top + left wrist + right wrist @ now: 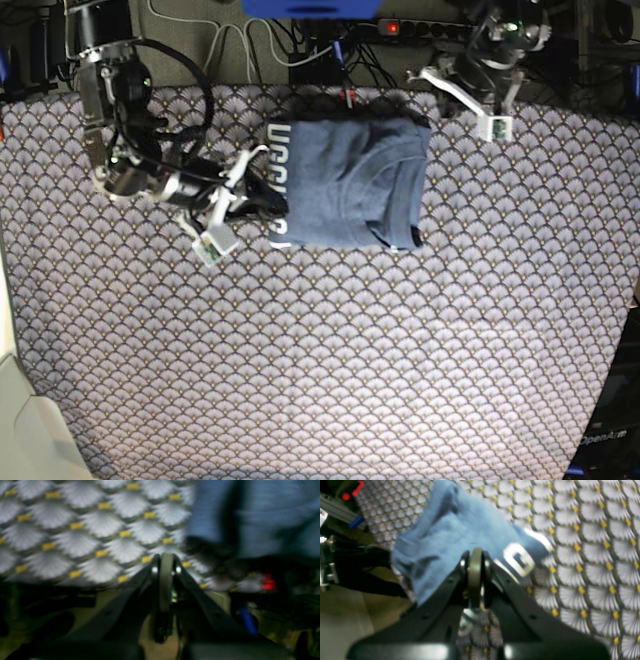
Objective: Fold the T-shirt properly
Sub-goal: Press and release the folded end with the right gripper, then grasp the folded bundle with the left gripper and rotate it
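Observation:
The slate-blue T-shirt (345, 180) lies folded into a rectangle at the back middle of the table, with white lettering (279, 175) along its left edge. My right gripper (271, 207) sits at that left edge. In the right wrist view it (475, 552) is shut, pads together with nothing between them, and the T-shirt (450, 530) with a white letter (518, 560) lies just beyond the tips. My left gripper (428, 78) hovers off the shirt's back right corner. It (166, 558) is shut and empty over the tablecloth, with the blurred T-shirt (262, 517) at upper right.
The fan-scale tablecloth (330, 360) covers the whole table. Cables and a power strip (400, 28) lie behind the table's back edge. A black cable loop (170, 90) hangs off the right arm at the left. The table edge (75, 585) lies close under the left gripper.

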